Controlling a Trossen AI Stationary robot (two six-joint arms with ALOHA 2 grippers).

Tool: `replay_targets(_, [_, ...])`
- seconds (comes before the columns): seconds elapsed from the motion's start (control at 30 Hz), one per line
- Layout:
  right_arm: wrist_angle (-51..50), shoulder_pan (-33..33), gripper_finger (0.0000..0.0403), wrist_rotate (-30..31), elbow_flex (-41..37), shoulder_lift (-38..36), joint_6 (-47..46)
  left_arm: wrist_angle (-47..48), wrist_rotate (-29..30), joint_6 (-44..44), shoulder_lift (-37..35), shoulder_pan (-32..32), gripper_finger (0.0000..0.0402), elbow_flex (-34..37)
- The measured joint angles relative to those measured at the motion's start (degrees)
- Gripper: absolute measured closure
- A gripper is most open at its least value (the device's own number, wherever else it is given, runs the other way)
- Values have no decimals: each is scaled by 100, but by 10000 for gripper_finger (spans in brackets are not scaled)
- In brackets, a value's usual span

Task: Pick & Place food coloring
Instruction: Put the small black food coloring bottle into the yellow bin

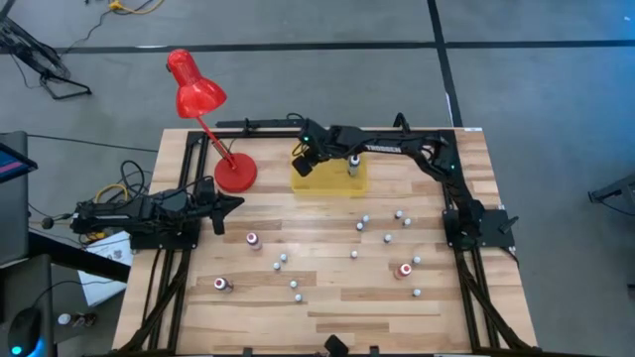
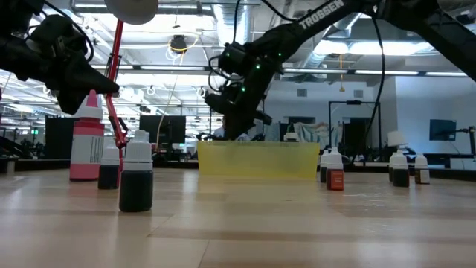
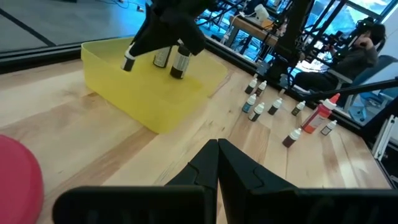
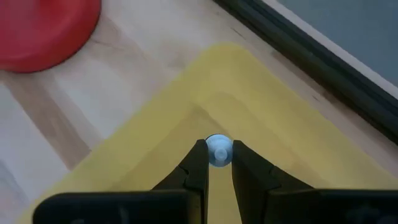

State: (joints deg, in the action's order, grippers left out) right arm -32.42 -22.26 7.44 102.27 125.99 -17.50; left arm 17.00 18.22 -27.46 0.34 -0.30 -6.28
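Observation:
A yellow tray (image 1: 329,178) lies at the table's far middle, and two small dark food coloring bottles (image 3: 179,62) stand in it. My right gripper (image 4: 217,155) hangs over the tray's far left corner, shut on another small bottle (image 3: 129,62) with a pale cap. Several more food coloring bottles (image 1: 364,224) stand scattered on the wood nearer the front. My left gripper (image 3: 217,149) is shut on nothing and waits at the table's left side (image 1: 233,203). My right gripper pinches the bottle at its pale cap end (image 4: 217,151) between its two fingertips. The fingers slant down from the table's right side. The bottle hangs tilted below them (image 3: 129,62), clear of the tray.
A red desk lamp (image 1: 196,91) stands with its round base (image 1: 235,171) just left of the tray. A taller red bottle (image 2: 87,138) stands at the left in the low view. A black rail runs along the table's far edge (image 4: 298,56). A person sits beyond the table (image 3: 364,43).

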Motion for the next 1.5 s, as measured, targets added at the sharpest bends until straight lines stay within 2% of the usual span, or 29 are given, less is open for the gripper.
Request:
replay_targets(0.2, [-37, -76, 363, -11, 96, 2, 212, 4, 2, 2, 0, 0, 401, 0])
replay_targets(0.33, [-84, -87, 363, -279, 91, 2, 1031, 6, 2, 2, 0, 0, 401, 0])
replay_targets(0.5, [-163, -66, 363, -369, 91, 2, 1603, 6, 5, 4, 0, 0, 401, 0])
replay_targets(0.83, [-49, -102, 363, -468, 89, 2, 1666, -14, 46, 7, 0, 0, 401, 0])
replay_targets(1.0, [-89, -184, 363, -448, 89, 2, 2304, -14, 44, 7, 0, 0, 401, 0])
replay_targets(1.27, [-1210, -625, 363, -549, 84, 2, 2395, 26, 13, 125, 0, 1, 401, 0])
replay_targets(1.5, [-1194, -787, 363, -607, 84, 2, 2399, 6, 13, 303, 0, 1, 401, 0])
